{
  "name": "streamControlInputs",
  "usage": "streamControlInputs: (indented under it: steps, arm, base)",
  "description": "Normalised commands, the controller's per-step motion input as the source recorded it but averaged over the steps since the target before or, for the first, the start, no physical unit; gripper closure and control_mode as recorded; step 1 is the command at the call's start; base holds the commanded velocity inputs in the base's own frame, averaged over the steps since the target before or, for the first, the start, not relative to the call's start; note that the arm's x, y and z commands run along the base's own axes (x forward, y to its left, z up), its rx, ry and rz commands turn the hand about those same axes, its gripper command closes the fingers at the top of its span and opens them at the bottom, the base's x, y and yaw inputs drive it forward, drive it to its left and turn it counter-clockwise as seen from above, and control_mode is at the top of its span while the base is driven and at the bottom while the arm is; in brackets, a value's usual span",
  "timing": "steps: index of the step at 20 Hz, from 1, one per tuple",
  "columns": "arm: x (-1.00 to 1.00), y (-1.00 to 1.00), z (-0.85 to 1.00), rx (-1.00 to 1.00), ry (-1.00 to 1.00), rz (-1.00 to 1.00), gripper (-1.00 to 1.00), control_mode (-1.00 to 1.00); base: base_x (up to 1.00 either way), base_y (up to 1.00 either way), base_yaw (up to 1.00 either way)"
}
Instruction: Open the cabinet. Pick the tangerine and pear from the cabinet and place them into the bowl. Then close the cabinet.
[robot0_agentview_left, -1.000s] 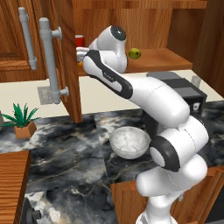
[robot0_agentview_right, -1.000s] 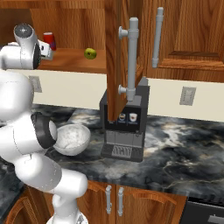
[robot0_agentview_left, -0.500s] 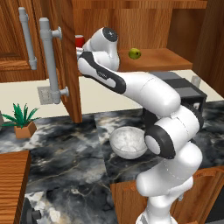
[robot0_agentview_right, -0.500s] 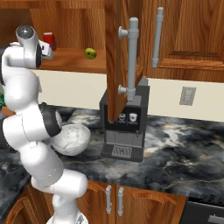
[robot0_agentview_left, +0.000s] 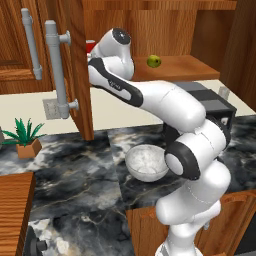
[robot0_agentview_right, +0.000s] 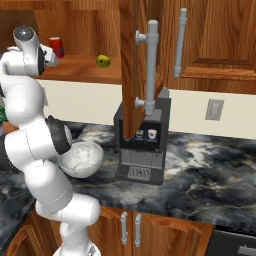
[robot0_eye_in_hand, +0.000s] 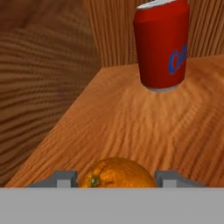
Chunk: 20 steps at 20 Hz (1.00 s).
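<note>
The cabinet stands open, its left door (robot0_agentview_left: 75, 65) and right door (robot0_agentview_right: 132, 65) swung out toward me. In the hand view the tangerine (robot0_eye_in_hand: 118, 173) rests on the wood shelf (robot0_eye_in_hand: 131, 113), right between my fingertips. My gripper (robot0_eye_in_hand: 118, 180) is closed in against both its sides. The arm reaches into the left end of the shelf. The yellow-green pear (robot0_agentview_left: 154, 61) (robot0_agentview_right: 103, 61) sits further right on the same shelf. Below on the counter the pale stone-like bowl (robot0_agentview_left: 146, 162) (robot0_agentview_right: 82, 159) holds nothing.
A red can (robot0_eye_in_hand: 162, 43) (robot0_agentview_right: 56, 46) stands upright on the shelf just beyond the tangerine, near the cabinet's side wall. A black coffee machine (robot0_agentview_right: 142, 145) sits under the right door. A potted plant (robot0_agentview_left: 25, 137) is at the counter's far left.
The arm has pushed the hand deeper into the shelf's left end. The jaws have drawn in from wide open onto the tangerine.
</note>
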Motion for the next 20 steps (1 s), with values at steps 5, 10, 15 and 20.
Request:
streamControlInputs:
  steps: [5, 10, 15, 20]
  arm:
    - [-0.86, -0.17, -0.16, 0.0, 0.0, -0.01, 1.0, -1.0]
    - [-1.0, -0.58, -0.32, 0.04, 0.0, -0.07, 1.0, -1.0]
    - [-1.0, -0.89, -0.4, 0.09, 0.15, -0.19, 1.0, -1.0]
    - [-1.0, -0.81, -0.65, 0.02, 0.24, -0.21, 1.0, -1.0]
  base:
    - [0.0, 0.0, 0.0]
    - [0.0, 0.0, 0.0]
    - [0.0, 0.0, 0.0]
    - [0.0, 0.0, 0.0]
